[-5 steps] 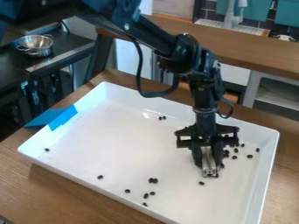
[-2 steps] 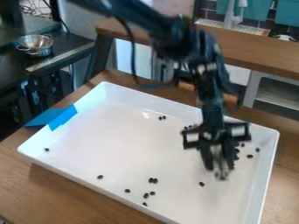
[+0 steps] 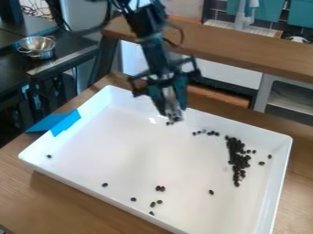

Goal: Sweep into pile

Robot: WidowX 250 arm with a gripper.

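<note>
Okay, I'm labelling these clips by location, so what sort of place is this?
Probably a kitchen, perhaps a mock-up in a lab: a metal pot sits on a dark counter at left, and teal cloths hang before dark tiles behind.

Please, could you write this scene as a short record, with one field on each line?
surface: wooden table
container: white tray
main pile: small dark beans, heaped toward the picture's right side of the tray
loose beans: scattered near the front, left and back
gripper: over the tray's back part
tape: blue tape at the tray's left wall
sweeping: unfinished
</note>
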